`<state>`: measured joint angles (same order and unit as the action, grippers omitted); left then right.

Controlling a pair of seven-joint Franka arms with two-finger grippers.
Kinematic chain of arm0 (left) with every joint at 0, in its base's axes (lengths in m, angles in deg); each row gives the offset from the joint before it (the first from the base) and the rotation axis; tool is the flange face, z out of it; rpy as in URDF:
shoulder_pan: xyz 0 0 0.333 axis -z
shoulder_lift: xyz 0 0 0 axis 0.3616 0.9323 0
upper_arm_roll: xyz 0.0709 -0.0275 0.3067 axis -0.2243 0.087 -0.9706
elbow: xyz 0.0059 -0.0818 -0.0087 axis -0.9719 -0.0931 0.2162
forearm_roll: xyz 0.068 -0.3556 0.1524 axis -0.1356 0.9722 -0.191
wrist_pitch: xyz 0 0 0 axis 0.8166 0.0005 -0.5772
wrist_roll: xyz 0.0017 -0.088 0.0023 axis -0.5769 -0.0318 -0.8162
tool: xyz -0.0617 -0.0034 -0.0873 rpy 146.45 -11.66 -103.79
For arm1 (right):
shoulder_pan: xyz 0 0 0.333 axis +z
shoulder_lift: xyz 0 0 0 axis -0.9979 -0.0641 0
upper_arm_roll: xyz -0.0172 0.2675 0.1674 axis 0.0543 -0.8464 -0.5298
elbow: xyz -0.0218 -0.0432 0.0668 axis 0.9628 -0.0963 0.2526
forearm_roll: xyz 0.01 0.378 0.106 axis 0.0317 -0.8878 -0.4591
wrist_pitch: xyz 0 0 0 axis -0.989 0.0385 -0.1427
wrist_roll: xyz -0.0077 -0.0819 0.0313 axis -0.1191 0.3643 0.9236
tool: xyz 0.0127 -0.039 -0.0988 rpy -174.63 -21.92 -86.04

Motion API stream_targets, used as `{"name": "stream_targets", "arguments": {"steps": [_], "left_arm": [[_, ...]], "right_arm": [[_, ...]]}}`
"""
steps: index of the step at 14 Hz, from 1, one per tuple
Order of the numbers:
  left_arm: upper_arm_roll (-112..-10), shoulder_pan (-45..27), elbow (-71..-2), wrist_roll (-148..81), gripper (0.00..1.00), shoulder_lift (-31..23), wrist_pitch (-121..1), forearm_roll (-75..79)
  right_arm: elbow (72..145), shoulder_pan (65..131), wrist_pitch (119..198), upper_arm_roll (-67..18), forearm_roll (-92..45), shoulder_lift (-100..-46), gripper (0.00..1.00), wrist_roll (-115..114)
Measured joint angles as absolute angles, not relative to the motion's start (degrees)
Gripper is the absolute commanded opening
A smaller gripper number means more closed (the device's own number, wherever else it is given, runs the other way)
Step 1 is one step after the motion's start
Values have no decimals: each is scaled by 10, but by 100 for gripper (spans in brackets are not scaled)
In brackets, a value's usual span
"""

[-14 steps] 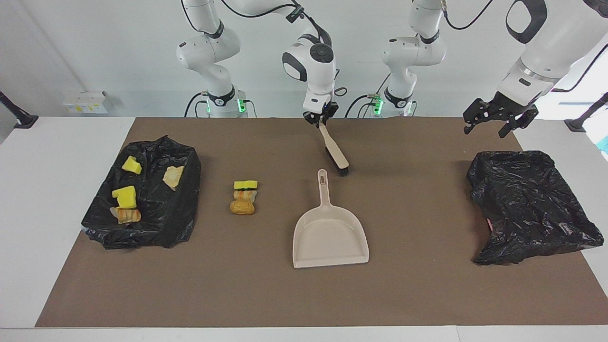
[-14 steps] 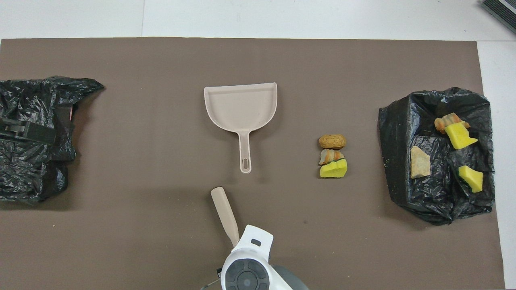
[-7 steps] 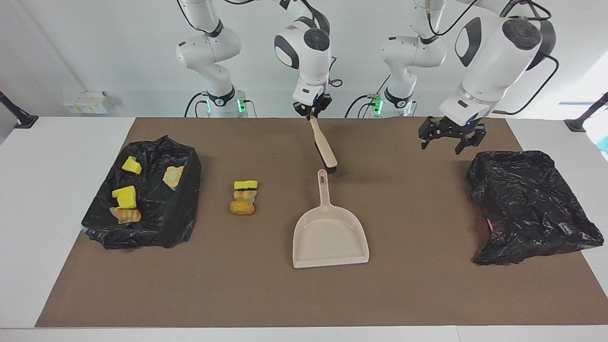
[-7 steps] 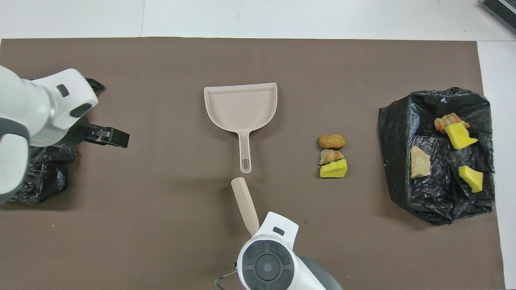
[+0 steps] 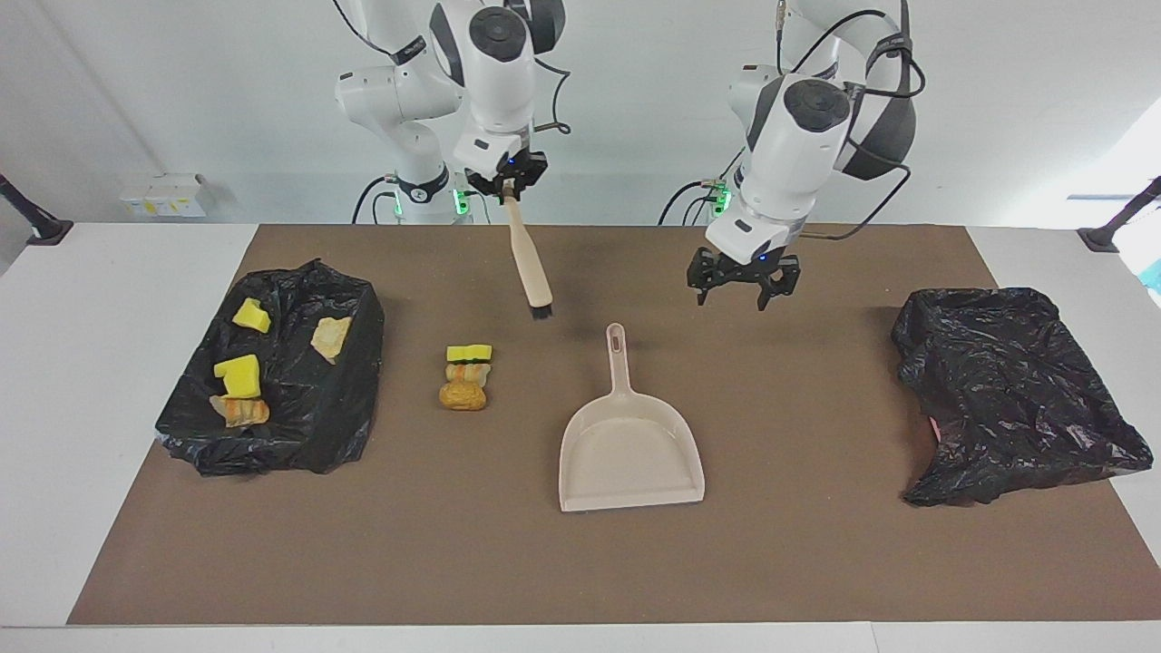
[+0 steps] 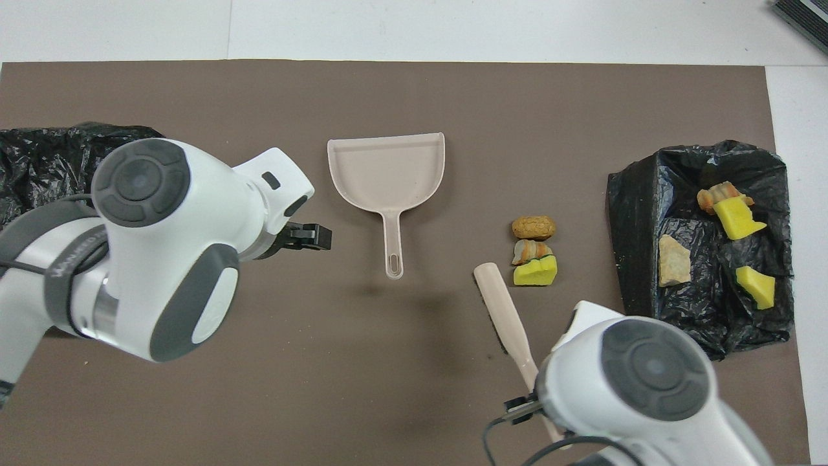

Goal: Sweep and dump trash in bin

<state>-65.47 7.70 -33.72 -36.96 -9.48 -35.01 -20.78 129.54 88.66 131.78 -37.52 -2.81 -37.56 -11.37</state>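
The right gripper [image 5: 508, 184] is hanging in the air over the brown mat [image 5: 816, 544], its fingers clamped together on the handle of the beige hand brush with black bristles [image 5: 529, 268]. The brush is slanting down from that claw, its bristle end hovering off the mat just beside the loose trash.

That trash, a little row made of a yellow sponge chunk with a green face [image 5: 469, 352], a striped bread-like lump [image 5: 466, 371] and a golden-brown lump [image 5: 463, 394], is lying on the mat below the right gripper and slightly toward the right arm's end of the table. More yellow chunks and lumps are sitting in the black plastic-lined bin [image 5: 336, 426] at that end.

The left gripper [image 5: 744, 288] is hovering with its fingers spread apart and holding nothing, just beside the handle of the beige plastic dustpan [image 5: 626, 435], over bare mat. A crumpled black plastic bag [image 5: 1007, 390] is lying well apart from this claw, at the left arm's end.
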Motion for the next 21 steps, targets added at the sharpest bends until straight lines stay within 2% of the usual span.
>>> {"name": "stream_targets", "arguments": {"steps": [2, 4, 9, 13, 14, 18, 19, 21], "left_arm": [[-655, 100, -337, -407, 100, -64, -390, -208], [-655, 126, -332, -444, 100, -36, -418, -208], [-655, 181, -279, -536, 100, 32, -436, -208], [-656, 205, -274, -568, 100, 63, -448, -229], [-656, 205, -274, -572, 90, 68, -451, -230], [-659, 205, -274, -582, 7, 77, -461, -231], [-659, 205, -276, -586, 0, 78, -468, -231], [-660, 205, -283, -598, 0, 80, -483, -231]], "right_arm": [[1301, 804, 1334, -368, -24, -370, 0, -56], [1309, 758, 1385, -366, 9, -382, 0, -37], [1359, 758, 1541, -376, 89, -466, 0, -112], [1382, 764, 1597, -379, 92, -503, 0, -142], [1395, 764, 1619, -378, 92, -508, 0, -148], [1417, 797, 1640, -379, 90, -518, 0, -197], [1417, 811, 1640, -380, 88, -518, 0, -212], [1417, 833, 1639, -381, 84, -517, 0, -234]]}}
